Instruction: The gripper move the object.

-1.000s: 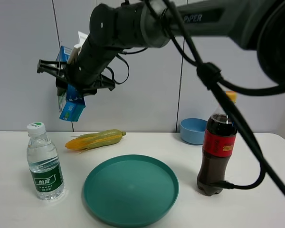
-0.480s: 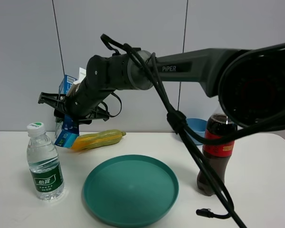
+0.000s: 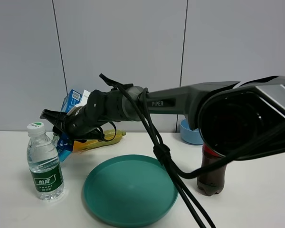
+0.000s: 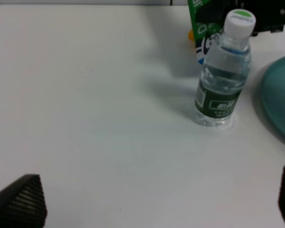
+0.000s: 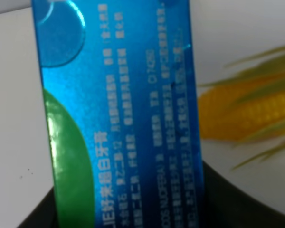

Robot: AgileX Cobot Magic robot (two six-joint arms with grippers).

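Note:
The blue and green toothpaste box [image 3: 74,99] is held tilted, its lower end [image 3: 62,144] down near the table just behind the water bottle [image 3: 44,164]. My right gripper [image 3: 66,127] reaches across to the left side and is shut on the box's middle. In the right wrist view the box [image 5: 118,118] fills the frame, with a dark jaw below it. The left wrist view shows the box [image 4: 202,21] behind the bottle [image 4: 223,80]. My left gripper [image 4: 152,206] is open and empty above bare table, well short of the bottle.
A corn cob [image 3: 103,138] lies right behind the box and also shows in the right wrist view [image 5: 242,114]. A teal plate [image 3: 130,188] sits front centre. A cola bottle [image 3: 211,179] and a light blue bowl [image 3: 189,134] stand at the right, partly behind the arm.
My right gripper has come down and slightly forward with the box, from high above the table to just over it behind the water bottle. The box has tilted more.

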